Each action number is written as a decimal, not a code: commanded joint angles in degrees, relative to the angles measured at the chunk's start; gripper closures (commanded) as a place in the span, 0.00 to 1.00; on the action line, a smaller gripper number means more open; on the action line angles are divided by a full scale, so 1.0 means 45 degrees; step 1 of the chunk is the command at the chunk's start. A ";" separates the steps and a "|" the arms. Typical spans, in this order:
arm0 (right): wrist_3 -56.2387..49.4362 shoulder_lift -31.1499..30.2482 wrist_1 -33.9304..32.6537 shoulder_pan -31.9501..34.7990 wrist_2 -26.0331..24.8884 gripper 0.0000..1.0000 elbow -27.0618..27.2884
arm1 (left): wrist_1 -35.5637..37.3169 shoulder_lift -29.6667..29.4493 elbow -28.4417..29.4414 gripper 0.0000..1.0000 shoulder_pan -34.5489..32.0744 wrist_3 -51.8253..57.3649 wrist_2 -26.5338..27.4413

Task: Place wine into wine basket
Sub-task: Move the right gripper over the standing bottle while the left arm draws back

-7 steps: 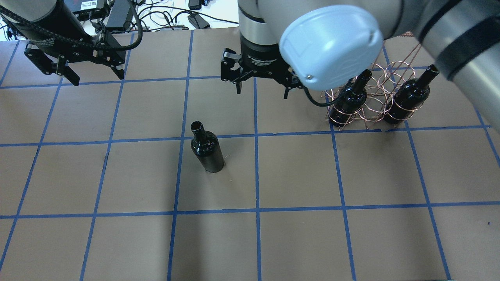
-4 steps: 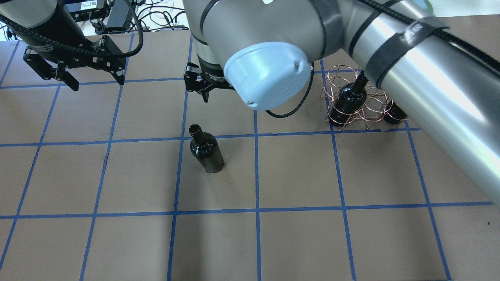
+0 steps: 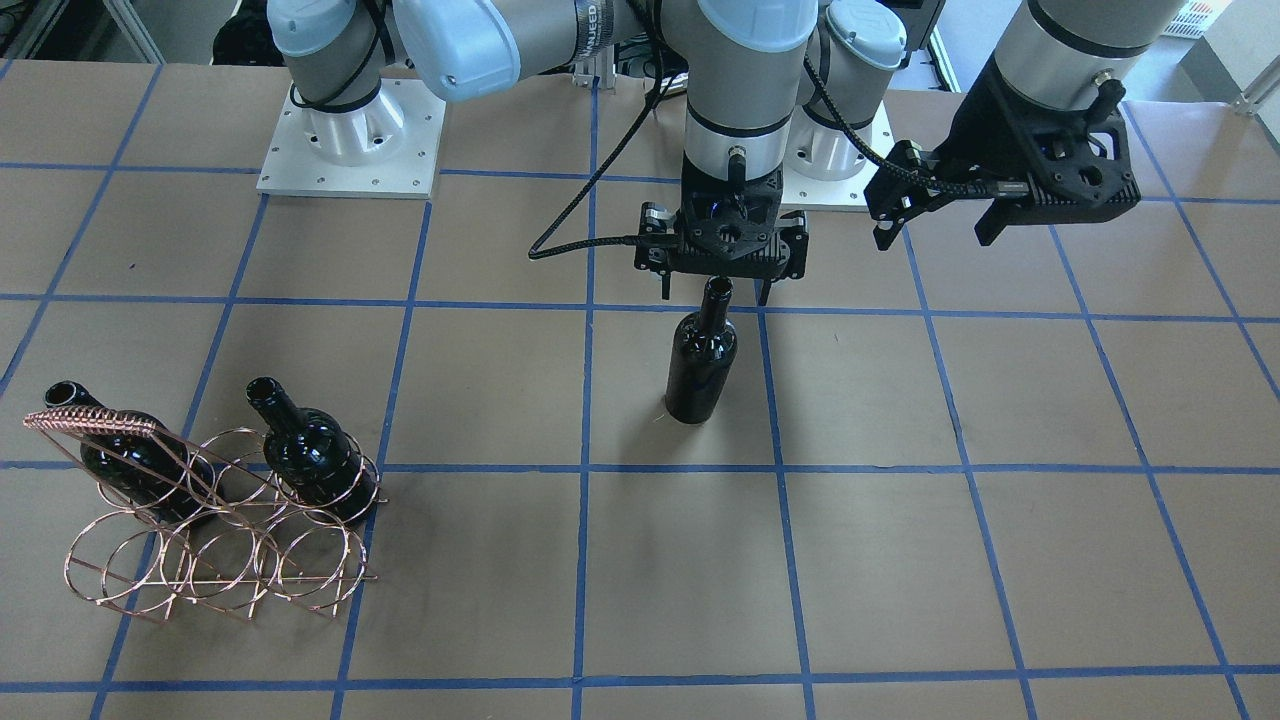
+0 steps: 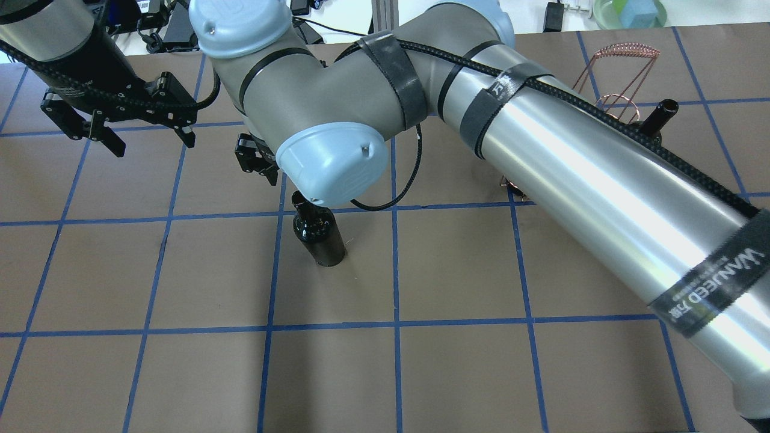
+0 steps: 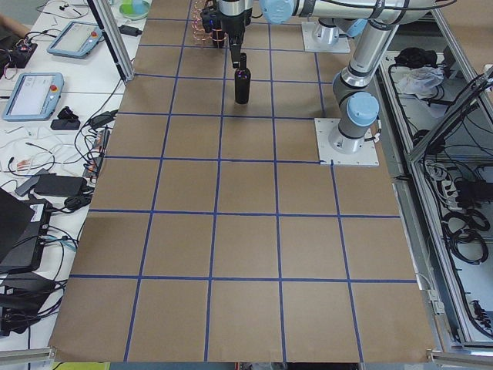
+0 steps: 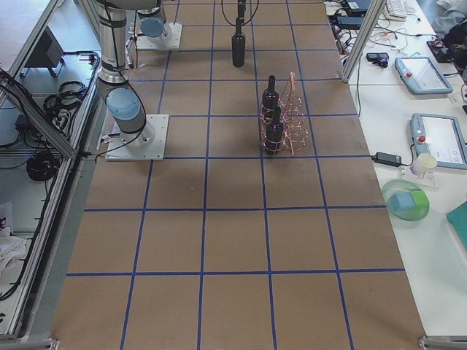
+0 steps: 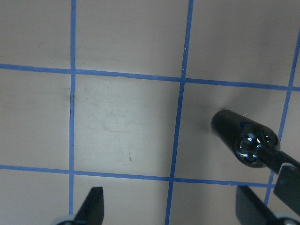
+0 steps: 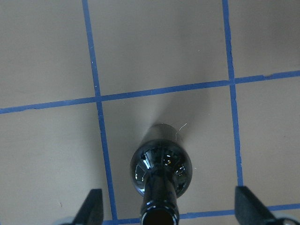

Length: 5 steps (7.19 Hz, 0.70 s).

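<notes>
A glossy black wine bottle (image 3: pixel 700 365) stands upright alone near the table's middle; it also shows in the overhead view (image 4: pixel 320 240). My right gripper (image 3: pixel 714 296) hangs open directly over its neck, fingers either side of the mouth without touching; the right wrist view (image 8: pixel 168 211) shows the bottle (image 8: pixel 161 168) below and between them. The copper wire wine basket (image 3: pixel 210 540) stands apart and holds two more black bottles (image 3: pixel 310 455) (image 3: pixel 130 465). My left gripper (image 3: pixel 932 240) is open and empty, above bare table beside the lone bottle (image 7: pixel 243 138).
The right arm's long silver forearm (image 4: pixel 601 186) stretches across the overhead view and hides most of the basket; only its handle (image 4: pixel 622 51) and one bottle neck (image 4: pixel 659 114) show. The arm bases (image 3: pixel 350 140) stand on the robot's side of the table. Cables lie beyond the far edge.
My right gripper has swung left, away from the basket, and now hangs over the lone bottle. My left gripper has barely shifted. The bottles have not moved.
</notes>
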 commanded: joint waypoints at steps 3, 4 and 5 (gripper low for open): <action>-0.0363 0.0448 -0.0031 0.0026 -0.0032 0.03 0.0159 | -0.0129 0.0009 -0.0003 0.00 0.0000 0.0039 0.0096; -0.0383 0.0449 -0.0012 0.0026 -0.0012 0.05 0.0178 | -0.0110 0.0009 -0.0003 0.00 0.0000 0.0039 0.0096; -0.0674 0.0469 -0.0012 0.0026 -0.0012 0.15 0.0179 | -0.0129 0.0009 -0.0003 0.00 0.0000 0.0039 0.0115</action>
